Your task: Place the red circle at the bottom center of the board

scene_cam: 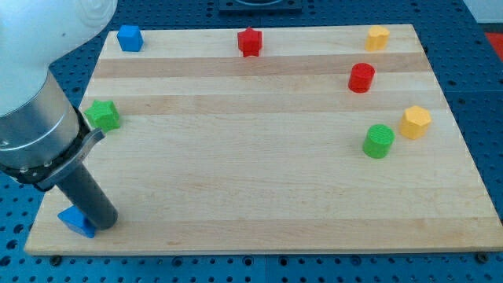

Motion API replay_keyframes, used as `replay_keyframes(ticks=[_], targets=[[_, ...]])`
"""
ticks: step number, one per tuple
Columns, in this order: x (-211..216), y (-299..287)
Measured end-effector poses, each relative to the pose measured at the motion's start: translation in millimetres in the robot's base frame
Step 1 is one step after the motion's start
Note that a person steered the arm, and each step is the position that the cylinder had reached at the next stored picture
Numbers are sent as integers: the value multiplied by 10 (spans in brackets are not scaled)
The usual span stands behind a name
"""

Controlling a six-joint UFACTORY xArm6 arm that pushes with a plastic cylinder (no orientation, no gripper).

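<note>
My tip (104, 222) sits bottom left beside the blue block (75, 222) — the rod has no hand, holds nothing; red circle (361, 77) lies upper right — approach from above it, push down-left steadily

bright, even light | soft short shadows | near arm (35, 118) perhaps blurred

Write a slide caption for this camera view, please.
My tip rests beside a blue triangle at bottom left, far from the red circle.
</note>
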State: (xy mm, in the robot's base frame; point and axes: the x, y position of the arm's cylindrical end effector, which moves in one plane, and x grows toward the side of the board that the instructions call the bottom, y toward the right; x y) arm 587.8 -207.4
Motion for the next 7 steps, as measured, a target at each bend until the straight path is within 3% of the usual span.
replay_keyframes(ticks=[3,4,5,7], targets=[[0,-6],[-70,782],[-487,1212],[-1794,1675]])
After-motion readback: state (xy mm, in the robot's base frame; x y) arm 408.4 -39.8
